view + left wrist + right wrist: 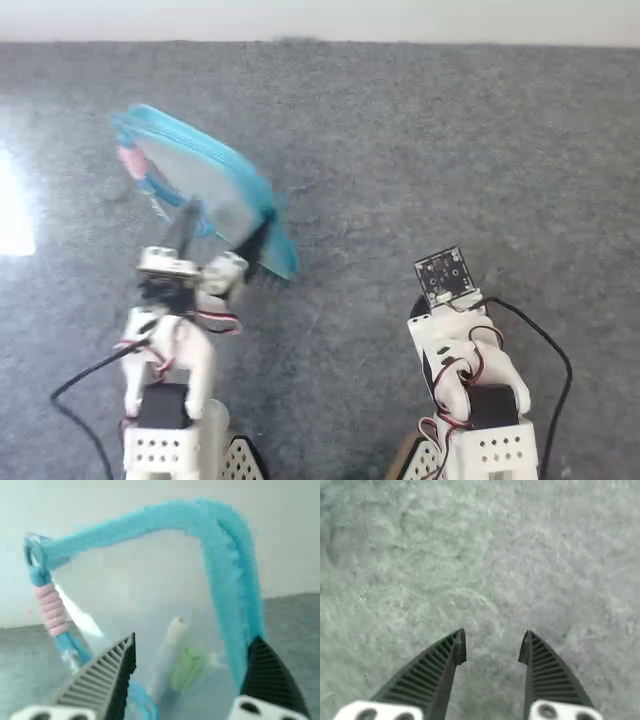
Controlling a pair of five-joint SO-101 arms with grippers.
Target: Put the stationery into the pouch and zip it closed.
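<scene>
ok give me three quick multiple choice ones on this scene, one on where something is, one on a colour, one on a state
1. Where is the pouch?
a) at the left tool
b) beside the other arm's base
c) at the table's far right corner

2. What colour is the pouch's trim?
a) red
b) blue
c) black

3. What state is the right tool in?
a) open, with nothing in it
b) shut on a pen
c) shut on an eraser

Answers:
1 a: the left wrist view has the pouch between that tool's fingers.
2 b: a fuzzy blue band runs along the clear pouch's edge.
3 a: its fingers stand apart over bare grey table.
</scene>
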